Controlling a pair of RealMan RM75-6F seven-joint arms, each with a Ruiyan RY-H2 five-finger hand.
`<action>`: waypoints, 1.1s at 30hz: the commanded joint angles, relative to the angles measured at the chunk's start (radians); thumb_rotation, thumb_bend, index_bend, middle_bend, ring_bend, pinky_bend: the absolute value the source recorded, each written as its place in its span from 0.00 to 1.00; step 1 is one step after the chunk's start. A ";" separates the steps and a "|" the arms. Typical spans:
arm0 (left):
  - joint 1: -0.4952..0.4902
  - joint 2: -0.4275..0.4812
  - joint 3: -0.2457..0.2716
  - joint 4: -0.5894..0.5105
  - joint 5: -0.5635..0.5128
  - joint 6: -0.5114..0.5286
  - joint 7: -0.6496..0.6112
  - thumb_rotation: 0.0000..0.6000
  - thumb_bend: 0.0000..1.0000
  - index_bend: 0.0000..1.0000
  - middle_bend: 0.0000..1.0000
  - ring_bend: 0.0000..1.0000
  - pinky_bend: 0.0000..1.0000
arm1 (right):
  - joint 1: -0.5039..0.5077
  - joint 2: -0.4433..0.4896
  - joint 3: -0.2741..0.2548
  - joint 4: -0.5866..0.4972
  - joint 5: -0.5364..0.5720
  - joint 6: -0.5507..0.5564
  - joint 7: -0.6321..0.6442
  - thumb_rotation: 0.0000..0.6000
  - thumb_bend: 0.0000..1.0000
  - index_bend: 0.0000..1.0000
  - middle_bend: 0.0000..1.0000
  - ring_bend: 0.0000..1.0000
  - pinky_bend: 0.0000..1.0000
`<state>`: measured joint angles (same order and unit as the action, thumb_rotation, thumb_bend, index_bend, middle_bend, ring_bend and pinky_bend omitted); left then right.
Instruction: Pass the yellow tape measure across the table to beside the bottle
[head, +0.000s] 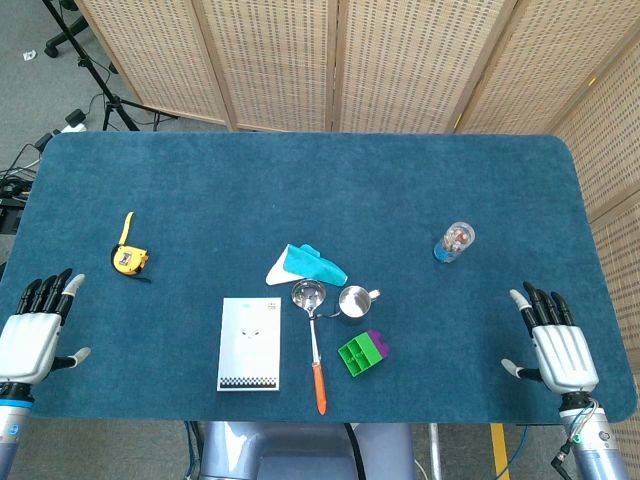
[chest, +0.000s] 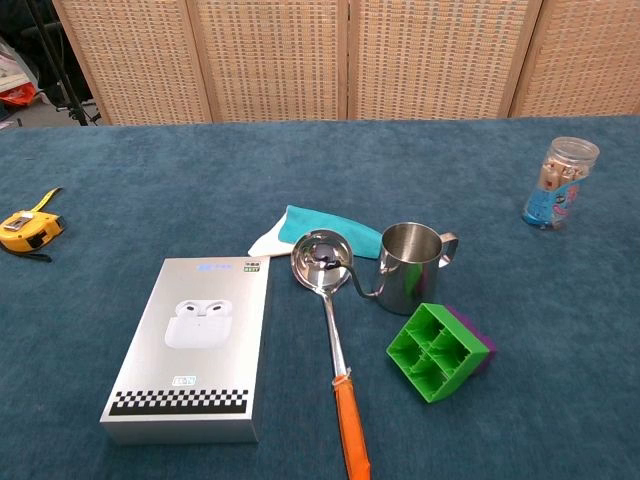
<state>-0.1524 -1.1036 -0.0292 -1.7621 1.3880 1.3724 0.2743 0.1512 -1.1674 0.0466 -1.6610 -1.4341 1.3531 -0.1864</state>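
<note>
The yellow tape measure (head: 128, 258) lies on the blue table's left side, also seen at the left edge of the chest view as the tape measure (chest: 24, 229). The clear bottle (head: 455, 242) with a blue base stands upright on the right side, bottle (chest: 560, 181) in the chest view. My left hand (head: 35, 335) hovers at the near left corner, fingers apart and empty, a short way in front of the tape. My right hand (head: 555, 345) hovers at the near right edge, fingers spread, holding nothing, in front of the bottle.
Mid-table lie a white earbuds box (head: 249, 343), a teal and white cloth (head: 306, 265), a ladle with an orange handle (head: 314, 340), a small steel cup (head: 355, 300) and a green and purple block (head: 364, 353). Wicker screens (head: 340, 60) stand behind the table.
</note>
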 joint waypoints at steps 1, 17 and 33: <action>0.000 -0.001 0.001 0.000 0.001 0.000 0.003 1.00 0.10 0.00 0.00 0.00 0.00 | 0.000 0.000 0.000 0.003 -0.005 0.002 0.003 1.00 0.05 0.02 0.00 0.00 0.00; 0.003 0.005 0.003 0.002 0.006 0.002 -0.019 1.00 0.10 0.00 0.00 0.00 0.00 | -0.009 -0.016 0.006 0.030 -0.038 0.047 0.041 1.00 0.05 0.01 0.00 0.00 0.00; -0.014 0.009 -0.004 -0.014 -0.019 -0.029 -0.009 1.00 0.11 0.00 0.00 0.00 0.00 | -0.007 -0.009 0.007 0.022 -0.015 0.027 0.031 1.00 0.05 0.01 0.00 0.00 0.00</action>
<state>-0.1627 -1.0967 -0.0310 -1.7746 1.3739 1.3491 0.2662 0.1441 -1.1762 0.0529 -1.6387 -1.4495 1.3796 -0.1555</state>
